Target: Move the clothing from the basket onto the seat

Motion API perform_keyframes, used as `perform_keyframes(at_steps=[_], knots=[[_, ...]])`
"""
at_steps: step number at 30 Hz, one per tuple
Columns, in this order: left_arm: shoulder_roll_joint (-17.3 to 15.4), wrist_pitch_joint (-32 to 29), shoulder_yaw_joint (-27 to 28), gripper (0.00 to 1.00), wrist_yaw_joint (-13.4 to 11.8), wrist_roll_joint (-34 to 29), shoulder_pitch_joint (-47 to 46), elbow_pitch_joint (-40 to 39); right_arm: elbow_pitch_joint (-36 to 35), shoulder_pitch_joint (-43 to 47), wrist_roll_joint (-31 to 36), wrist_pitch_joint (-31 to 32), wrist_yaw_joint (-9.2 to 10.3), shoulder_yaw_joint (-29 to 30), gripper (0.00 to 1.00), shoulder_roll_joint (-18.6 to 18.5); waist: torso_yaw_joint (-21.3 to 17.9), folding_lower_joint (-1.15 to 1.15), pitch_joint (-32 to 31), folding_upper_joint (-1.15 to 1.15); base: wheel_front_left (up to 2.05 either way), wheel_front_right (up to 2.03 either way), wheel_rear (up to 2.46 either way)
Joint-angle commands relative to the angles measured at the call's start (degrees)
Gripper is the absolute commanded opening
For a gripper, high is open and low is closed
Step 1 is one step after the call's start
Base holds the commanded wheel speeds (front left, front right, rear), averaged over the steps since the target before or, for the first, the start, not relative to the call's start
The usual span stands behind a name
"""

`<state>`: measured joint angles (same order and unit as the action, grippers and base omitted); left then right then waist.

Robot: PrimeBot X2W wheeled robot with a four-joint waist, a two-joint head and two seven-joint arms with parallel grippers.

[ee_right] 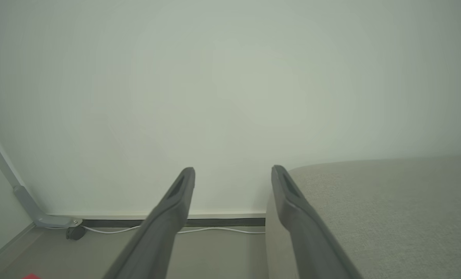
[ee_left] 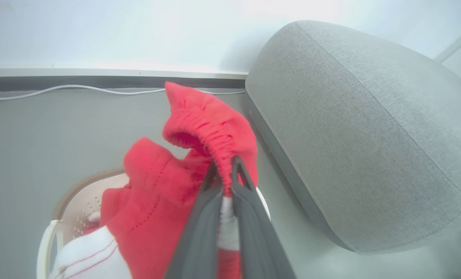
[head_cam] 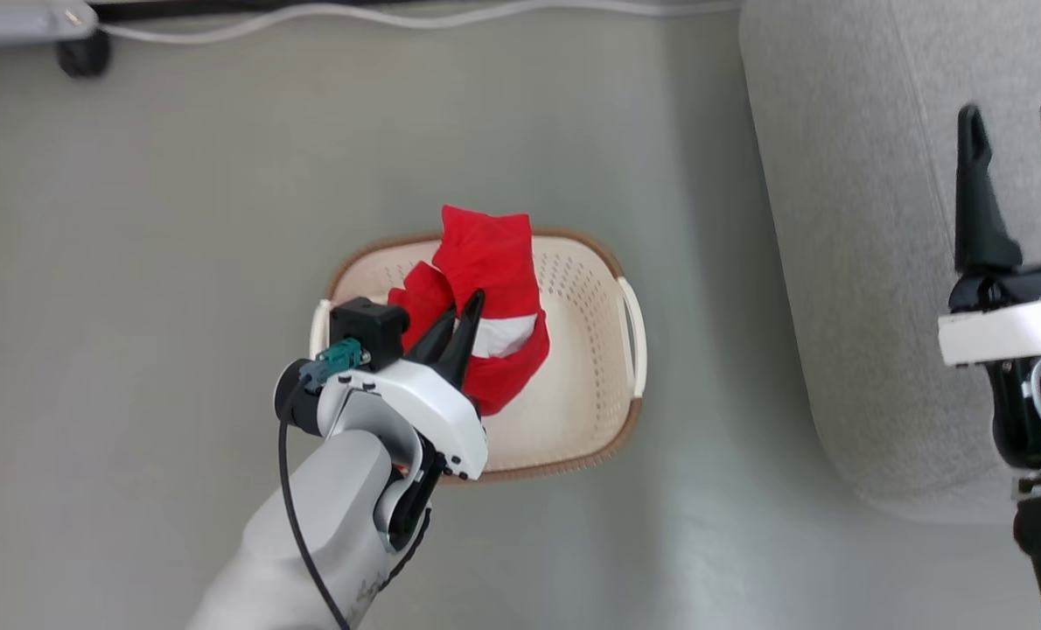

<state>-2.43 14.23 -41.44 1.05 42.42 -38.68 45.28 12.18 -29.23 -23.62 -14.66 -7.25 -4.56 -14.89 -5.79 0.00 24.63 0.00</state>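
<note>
A red garment with white side panels, the clothing (head_cam: 490,289), hangs lifted above the cream basket (head_cam: 595,385) on the floor. My left gripper (head_cam: 471,306) is shut on its gathered waistband, and in the left wrist view the clothing (ee_left: 211,128) bunches between the two dark fingers of that gripper (ee_left: 224,164). The basket rim (ee_left: 44,244) shows below it. The grey seat (head_cam: 853,262) stands to the right, also large in the left wrist view (ee_left: 362,128). My right gripper (head_cam: 1016,118) hovers open over the seat, its fingers wide apart (ee_right: 233,172), nothing between them.
A white cable (head_cam: 380,22) runs along the base of the wall, with a dark caster (head_cam: 83,52) at the far left. Bare grey floor (head_cam: 136,262) surrounds the basket and separates it from the seat.
</note>
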Motion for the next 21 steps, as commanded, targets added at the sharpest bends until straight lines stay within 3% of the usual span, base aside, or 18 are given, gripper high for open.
perform_keyframes(at_steps=[1, 10, 21], knots=[[-0.4, 0.8, 2.7, 0.00, 0.9, -1.9, 1.5, -2.4, -0.6, 2.3, 0.9, -0.3, -0.24, -0.4, 1.00, -0.1, 2.9, 0.00, -5.3, 0.00, 0.00, 0.00, 0.00], [-0.4, 0.8, 8.9, 0.00, 3.0, -8.1, 3.9, -12.1, 2.7, 7.2, 2.8, -0.3, -0.24, 1.0, 1.00, 1.7, 4.7, 0.00, -11.5, 0.00, 0.00, 0.00, 0.00], [-0.4, 0.8, 9.2, 0.00, 3.9, -12.9, -2.0, -20.2, 4.5, 9.3, 3.6, -0.3, -0.24, 2.4, 1.00, 2.7, 5.7, 0.00, -13.6, 0.00, 0.00, 0.00, 0.00]])
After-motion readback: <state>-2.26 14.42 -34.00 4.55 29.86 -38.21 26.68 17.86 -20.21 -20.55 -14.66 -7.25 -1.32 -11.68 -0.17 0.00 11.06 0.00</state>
